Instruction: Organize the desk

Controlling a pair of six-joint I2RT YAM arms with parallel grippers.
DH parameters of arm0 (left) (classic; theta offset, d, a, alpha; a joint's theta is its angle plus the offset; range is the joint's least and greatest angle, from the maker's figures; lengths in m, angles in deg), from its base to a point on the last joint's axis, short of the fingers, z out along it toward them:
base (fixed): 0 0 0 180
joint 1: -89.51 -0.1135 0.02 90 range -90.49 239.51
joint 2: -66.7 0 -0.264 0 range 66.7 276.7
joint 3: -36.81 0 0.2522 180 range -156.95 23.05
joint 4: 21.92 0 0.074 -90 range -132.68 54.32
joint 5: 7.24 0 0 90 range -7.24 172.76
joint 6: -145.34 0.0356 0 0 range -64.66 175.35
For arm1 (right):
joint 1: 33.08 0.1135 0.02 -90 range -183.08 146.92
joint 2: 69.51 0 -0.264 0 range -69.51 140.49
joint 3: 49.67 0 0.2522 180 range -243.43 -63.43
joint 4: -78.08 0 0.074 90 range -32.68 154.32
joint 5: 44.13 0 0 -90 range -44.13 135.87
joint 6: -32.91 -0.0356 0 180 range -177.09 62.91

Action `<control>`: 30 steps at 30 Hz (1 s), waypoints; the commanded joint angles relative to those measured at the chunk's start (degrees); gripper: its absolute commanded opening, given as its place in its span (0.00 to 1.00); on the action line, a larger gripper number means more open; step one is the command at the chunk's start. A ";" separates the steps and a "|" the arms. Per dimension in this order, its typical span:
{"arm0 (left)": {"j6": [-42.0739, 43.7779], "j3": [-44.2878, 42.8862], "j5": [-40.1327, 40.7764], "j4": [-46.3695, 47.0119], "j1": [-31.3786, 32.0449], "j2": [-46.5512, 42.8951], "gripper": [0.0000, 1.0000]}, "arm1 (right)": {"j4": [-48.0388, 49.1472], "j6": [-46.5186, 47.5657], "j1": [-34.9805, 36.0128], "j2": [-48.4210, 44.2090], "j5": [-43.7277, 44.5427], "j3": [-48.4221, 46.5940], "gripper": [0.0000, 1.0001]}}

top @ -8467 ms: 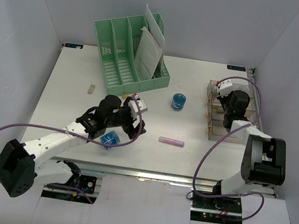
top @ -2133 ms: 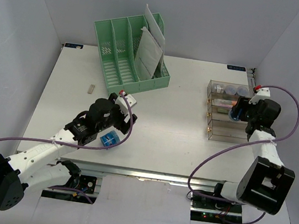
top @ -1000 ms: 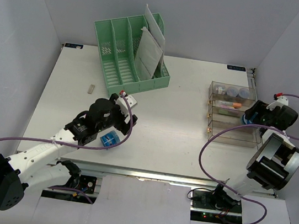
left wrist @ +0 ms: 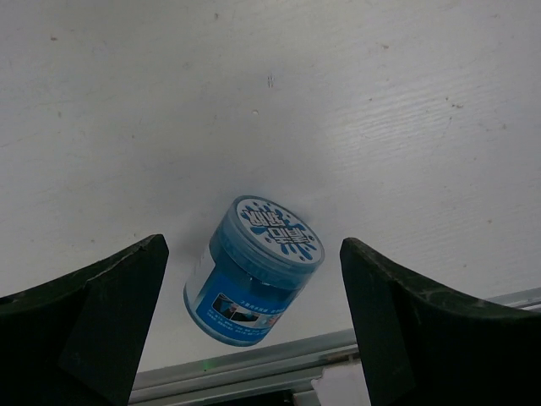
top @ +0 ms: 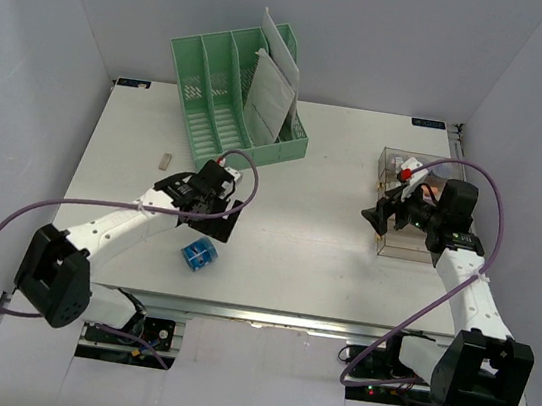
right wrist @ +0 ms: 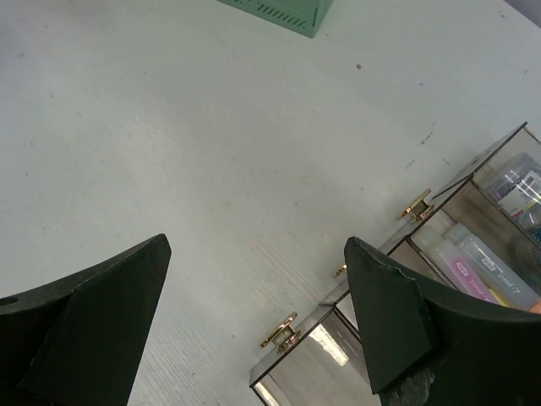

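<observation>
The desk (top: 304,258) is a wide white tabletop with a metal rail along its front. A small blue jar (top: 198,252) with a printed lid sits on it near that rail. My left gripper (top: 216,218) hovers open just behind and above the jar. In the left wrist view the blue jar (left wrist: 254,271) lies below the open left gripper (left wrist: 252,244), untouched, on the desk (left wrist: 338,101). My right gripper (top: 375,216) hangs open at the left edge of the clear tray (top: 417,239). The right wrist view shows the right gripper (right wrist: 258,244) empty over the desk (right wrist: 169,127).
A green slotted file rack (top: 236,92) with papers stands at the back; the rack's corner (right wrist: 287,10) shows in the right wrist view. The clear tray (right wrist: 473,254) has gold handles (right wrist: 279,331) and holds small items. A small grey piece (top: 166,159) lies at the left.
My left gripper has moved down toward the blue jar, which stays near the front rail. My right arm has swung from the tray's right side to its left edge.
</observation>
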 commanded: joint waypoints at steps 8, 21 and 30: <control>4.78 -8.34 -2.81 -11.23 2.21 12.56 0.96 | 0.97 -2.43 0.52 -1.66 -1.41 -0.98 0.90; 4.93 -9.77 -2.63 -12.75 2.82 22.69 0.90 | 1.18 -2.64 0.52 -1.62 -1.56 -0.77 0.90; 3.35 -12.14 -2.84 -13.48 2.82 24.21 0.35 | -0.98 -0.06 0.58 -2.62 -5.62 -0.91 0.90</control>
